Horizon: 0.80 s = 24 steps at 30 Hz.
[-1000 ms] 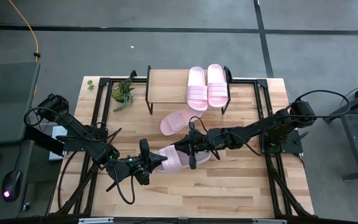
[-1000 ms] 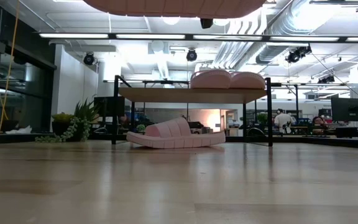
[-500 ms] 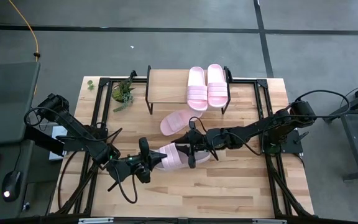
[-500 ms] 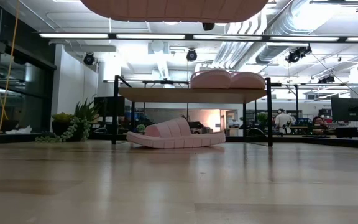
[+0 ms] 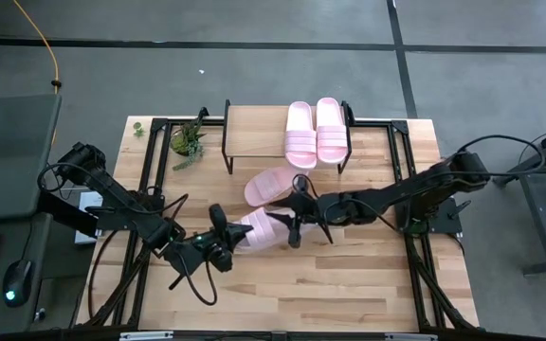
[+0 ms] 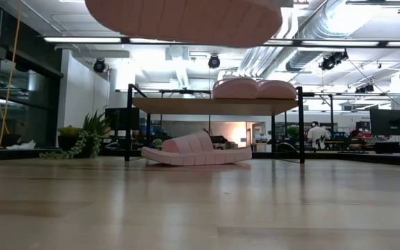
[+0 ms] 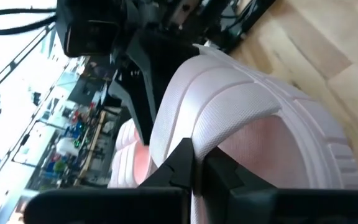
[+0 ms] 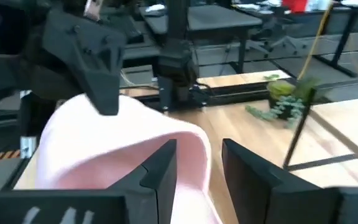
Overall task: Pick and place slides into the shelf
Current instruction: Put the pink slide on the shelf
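You see the wooden table [image 5: 349,284] filling the middle of the high view, and the shelf [image 5: 254,131] stands at its upper centre. Two slides [image 5: 315,131] lie side by side on the right half of the shelf's top board. A third slide [image 5: 268,185] lies flat on the table just below the shelf. The fourth slide [image 5: 254,232] is lower, in the centre of the frame, lifted above the table between the two arms; in the low view its sole hangs at the top edge.

This slide is probably light and of soft foam, so it can bend or swing when only one end is gripped. I judge the wide ribbed strap or the sole edge as the best place to hold.

The left gripper [image 5: 224,242] reaches from the lower left and is clenched on the fourth slide at its left end. The right gripper [image 5: 297,220] comes from the right, its arm stretched long and low; its fingers stand apart around the slide's other end, released.
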Each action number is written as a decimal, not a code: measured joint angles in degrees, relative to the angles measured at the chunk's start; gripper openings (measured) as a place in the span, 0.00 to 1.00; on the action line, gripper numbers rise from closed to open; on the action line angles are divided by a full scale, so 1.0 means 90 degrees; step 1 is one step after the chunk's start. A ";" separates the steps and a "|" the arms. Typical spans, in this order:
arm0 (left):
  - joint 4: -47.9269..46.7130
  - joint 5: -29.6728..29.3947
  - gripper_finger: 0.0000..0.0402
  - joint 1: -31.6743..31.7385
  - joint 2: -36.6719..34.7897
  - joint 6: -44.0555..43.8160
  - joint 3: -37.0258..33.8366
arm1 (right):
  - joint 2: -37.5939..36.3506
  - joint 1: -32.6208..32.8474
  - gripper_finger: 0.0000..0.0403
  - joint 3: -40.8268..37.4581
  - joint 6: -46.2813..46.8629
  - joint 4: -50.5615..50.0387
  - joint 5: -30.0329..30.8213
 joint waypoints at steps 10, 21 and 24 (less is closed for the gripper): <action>-0.0019 -0.0651 0.01 -0.0007 0.0000 -0.0052 0.0000 | -0.0779 0.0087 0.29 0.0000 0.0285 -0.1246 0.0361; -0.0019 -0.2171 0.01 0.0000 0.0000 0.0288 0.0016 | -0.1301 0.0251 0.29 -0.0007 0.0135 -0.2302 0.1733; -0.0021 -0.2532 0.01 0.0004 0.0000 0.0402 0.0135 | -0.1301 0.0253 0.29 -0.0007 0.0135 -0.2316 0.1729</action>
